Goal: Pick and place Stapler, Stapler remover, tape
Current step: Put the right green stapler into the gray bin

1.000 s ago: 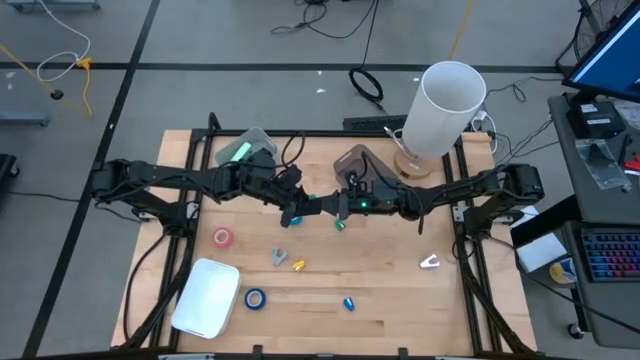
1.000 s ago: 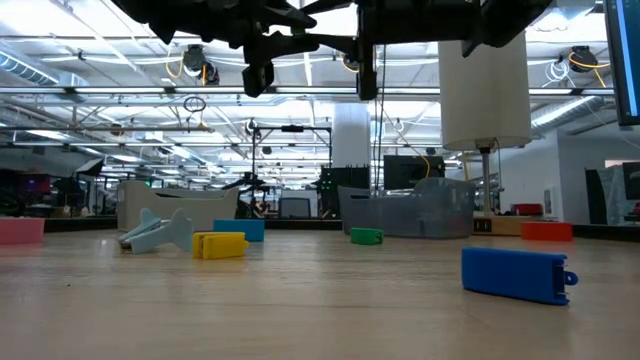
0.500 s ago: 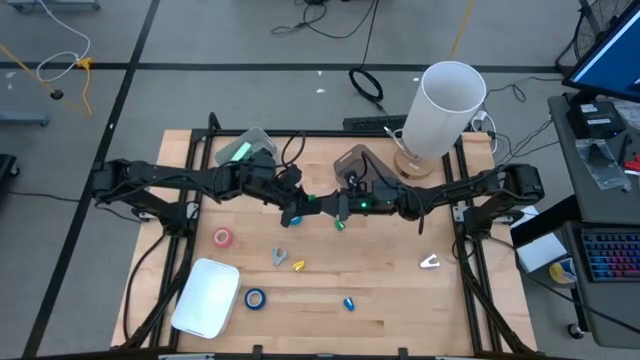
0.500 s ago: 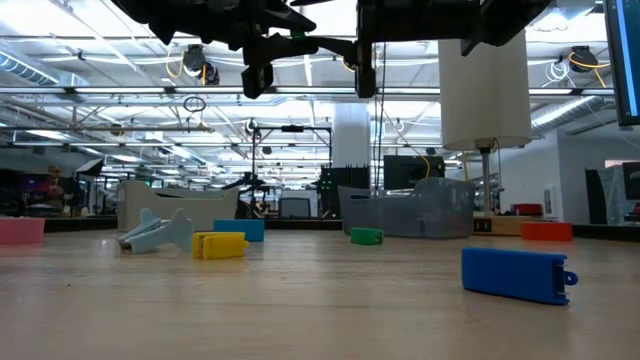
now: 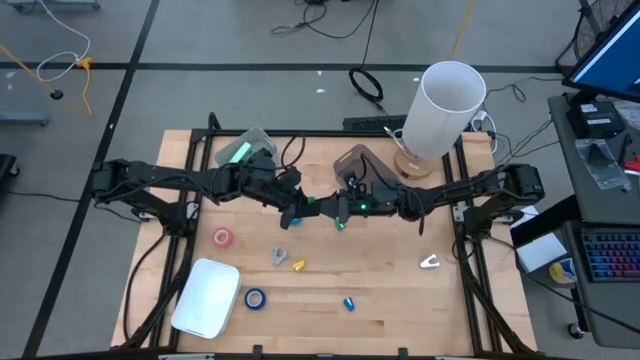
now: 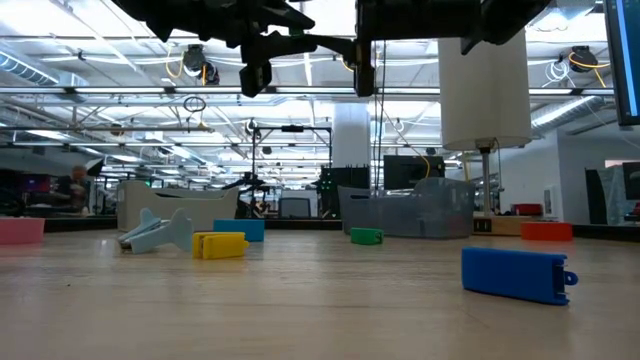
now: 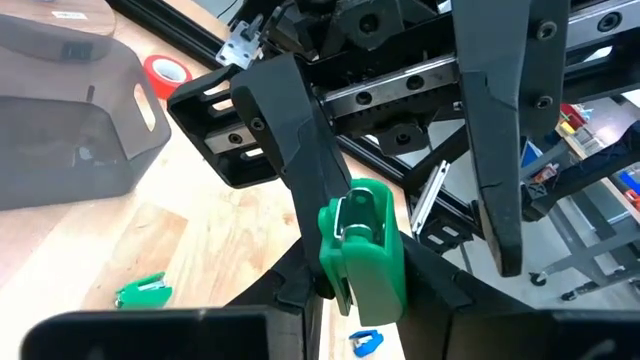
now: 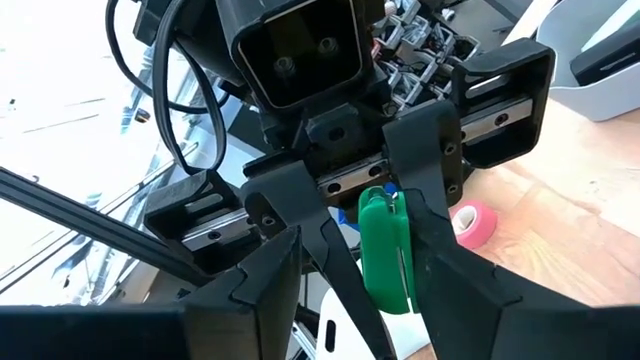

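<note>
High view: tapes (image 5: 255, 298) and small tools lie loose on the counter (image 5: 400, 290); left pincer (image 5: 294, 212) pinches a green stapler (image 7: 362, 255), right pincer (image 5: 325, 207) stands spread around it

Robotics lab or test hall, no home or shop. Far beyond the left claw (image 5: 298, 210) and right claw (image 5: 322, 207), past the wooden table (image 5: 390, 275): a wide open room with exposed ceiling trusses (image 6: 120, 95), hanging lamps, rows of benches and monitors, a person (image 6: 72, 185) at one bench. Around the table under the claws, grey floor (image 5: 250, 40) with dark lines and loose cables (image 5: 365, 85). Out past the right claw's arm, a desk with keyboard (image 5: 605, 255) and screen (image 5: 610, 50).
</note>
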Controlling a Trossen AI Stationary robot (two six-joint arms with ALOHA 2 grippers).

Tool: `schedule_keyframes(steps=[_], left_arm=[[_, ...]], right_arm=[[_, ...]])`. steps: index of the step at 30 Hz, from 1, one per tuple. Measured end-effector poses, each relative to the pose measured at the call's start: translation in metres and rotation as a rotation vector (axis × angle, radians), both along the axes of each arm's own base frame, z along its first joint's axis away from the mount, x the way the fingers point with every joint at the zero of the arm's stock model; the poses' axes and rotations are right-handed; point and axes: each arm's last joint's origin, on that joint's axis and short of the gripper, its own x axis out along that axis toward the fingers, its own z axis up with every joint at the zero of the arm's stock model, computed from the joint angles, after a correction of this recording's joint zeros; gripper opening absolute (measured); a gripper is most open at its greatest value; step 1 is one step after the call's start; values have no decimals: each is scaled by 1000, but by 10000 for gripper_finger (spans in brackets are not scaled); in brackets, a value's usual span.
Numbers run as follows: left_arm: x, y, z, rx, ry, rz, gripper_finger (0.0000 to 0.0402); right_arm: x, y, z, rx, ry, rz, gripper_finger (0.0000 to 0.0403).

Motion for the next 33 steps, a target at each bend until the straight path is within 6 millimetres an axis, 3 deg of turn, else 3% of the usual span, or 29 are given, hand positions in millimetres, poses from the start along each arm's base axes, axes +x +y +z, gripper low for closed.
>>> schedule_keyframes(steps=[33], left_arm=[[-1, -3, -1, -13, 20, -18, 87]], right_arm=[[-3, -3, -7, -7, 93, -19, 161]])
